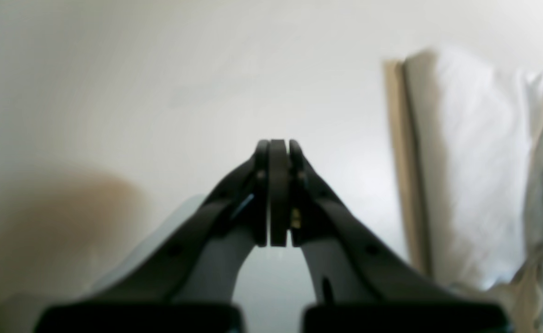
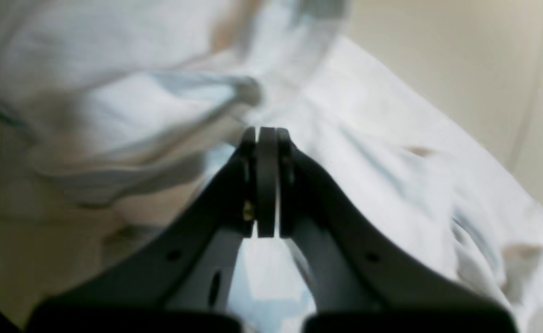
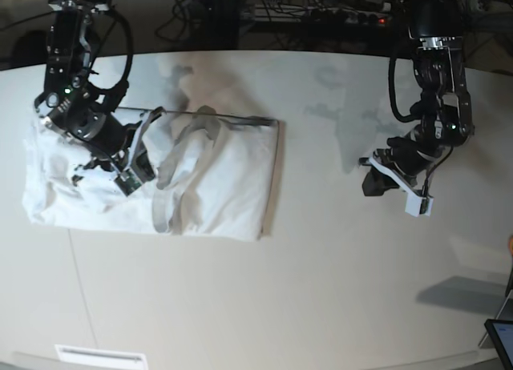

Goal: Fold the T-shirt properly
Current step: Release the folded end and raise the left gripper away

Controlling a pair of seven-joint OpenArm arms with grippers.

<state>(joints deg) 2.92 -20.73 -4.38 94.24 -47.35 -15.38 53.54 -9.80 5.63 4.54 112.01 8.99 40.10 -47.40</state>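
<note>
T-shirt (image 3: 208, 178) lies lengthwise left-to-right on table (image 3: 321, 290).

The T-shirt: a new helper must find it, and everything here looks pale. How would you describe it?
Start from the broad off-white table in the base view and look to that view's left half. There lies the plain white, soft, thin-fabric T-shirt, a rumpled, partly folded rectangle. It is slightly brighter than the table, creased, with shadowed edges.

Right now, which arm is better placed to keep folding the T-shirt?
Probably the right arm: the right gripper hangs directly over the T-shirt, jaws shut. The left gripper, also shut, sits apart over the bare table.
</note>
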